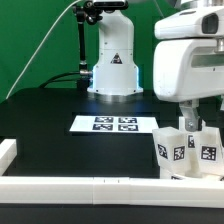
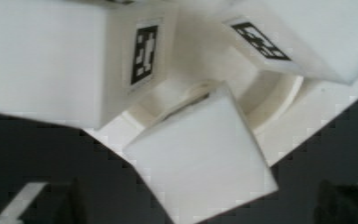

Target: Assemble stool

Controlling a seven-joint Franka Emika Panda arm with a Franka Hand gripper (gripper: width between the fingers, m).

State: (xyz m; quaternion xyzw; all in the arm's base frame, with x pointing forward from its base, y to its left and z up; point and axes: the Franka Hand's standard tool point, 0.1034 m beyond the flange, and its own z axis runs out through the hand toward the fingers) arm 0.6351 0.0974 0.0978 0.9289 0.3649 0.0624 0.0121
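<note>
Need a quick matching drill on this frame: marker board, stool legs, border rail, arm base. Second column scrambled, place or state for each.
Column 1:
1. marker board
2. stool legs
3. border rail
4. arm base

Column 2:
A. stands at the back of the table
B. runs along the front edge of the table
C. lies flat mid-table, showing four tags
D. stand clustered under the gripper on the exterior view's right

Pairs: 1-C, 2-D, 3-B, 4-A
</note>
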